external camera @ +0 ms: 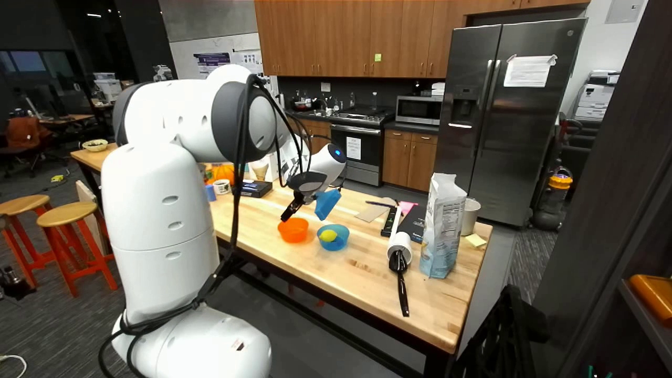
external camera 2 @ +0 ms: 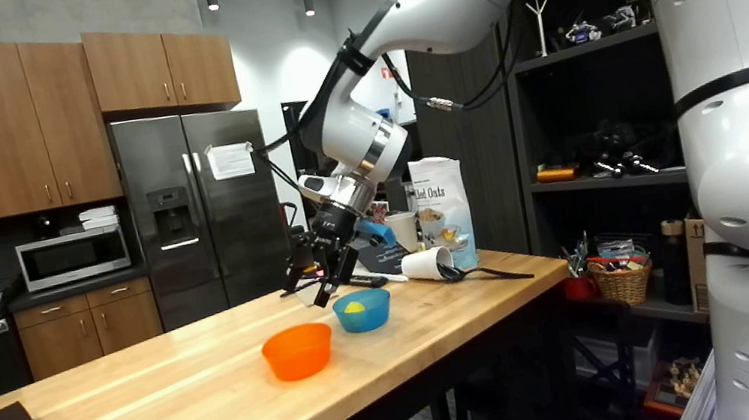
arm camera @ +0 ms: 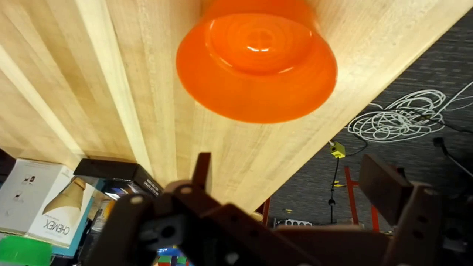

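We find the robot's claw (arm camera: 286, 157) tilted downward above a wooden table (external camera 2: 148, 400), its two fingers spread wide apart with nothing held between them. Nearest to it is a glossy orange bowl (arm camera: 258, 88), standing upright on the table. In an exterior view a fingertip (external camera: 289, 212) hangs just over its rim, apparently without touching, though we cannot judge the gap exactly.

Just beside the orange bowl, narrowly apart, stands a translucent blue bowl (external camera: 340, 243) with a small yellow object (external camera: 328, 235) inside, perhaps a lemon or a ball.

We judge the main risk to be a knock: a low or sideways sweep of the spread fingers could catch the orange rim and tip the bowl, or shove it into its blue neighbour. A hard bump there could set the rounded yellow object rolling. The orange bowl also stands near the table's edge, so a push that way could drop it to the floor (arm camera: 436, 62).

Farther out, we note a white cup (external camera: 400, 242) lying on its side with a black tool (external camera: 402, 291) poking out, an upright bag of oats (external camera 2: 444, 217) beside it, and, toward the table's other end, a black box (arm camera: 101, 168) next to a Chemex box (arm camera: 59, 218).
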`<state>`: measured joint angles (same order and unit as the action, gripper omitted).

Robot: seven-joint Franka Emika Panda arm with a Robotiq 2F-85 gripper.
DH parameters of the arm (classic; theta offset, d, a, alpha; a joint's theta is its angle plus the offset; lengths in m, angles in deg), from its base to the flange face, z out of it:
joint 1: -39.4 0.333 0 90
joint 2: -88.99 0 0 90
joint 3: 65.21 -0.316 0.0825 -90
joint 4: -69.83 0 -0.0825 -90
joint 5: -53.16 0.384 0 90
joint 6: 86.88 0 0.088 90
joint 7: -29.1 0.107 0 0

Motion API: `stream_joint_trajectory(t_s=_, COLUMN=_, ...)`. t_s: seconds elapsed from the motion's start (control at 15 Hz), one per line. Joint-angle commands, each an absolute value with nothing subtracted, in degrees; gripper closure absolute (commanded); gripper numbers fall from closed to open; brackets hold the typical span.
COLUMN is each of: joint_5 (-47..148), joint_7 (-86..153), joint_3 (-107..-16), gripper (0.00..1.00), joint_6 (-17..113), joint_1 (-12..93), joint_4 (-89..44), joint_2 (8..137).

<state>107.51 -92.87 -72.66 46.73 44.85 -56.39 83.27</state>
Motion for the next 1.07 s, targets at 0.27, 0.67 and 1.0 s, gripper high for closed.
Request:
stream_joint_trajectory(t_s=0.27, joint_5=97.01, joint_7=-86.43, joint_3=-72.33, gripper=0.0, joint_6=48.01, joint_1=44.74, joint_4=-59.13, joint_2=85.48)
stream_joint_trajectory(t_s=0.67, joint_5=91.38, joint_7=-82.09, joint_3=-72.17, gripper=0.0, joint_6=52.71, joint_1=45.16, joint_4=-61.09, joint_2=86.13)
stream_joint_trajectory(t_s=1.0, joint_5=68.93, joint_7=-68.98, joint_3=-71.63, gripper=0.0, joint_6=67.73, joint_1=45.26, joint_4=-65.54, joint_2=85.78)
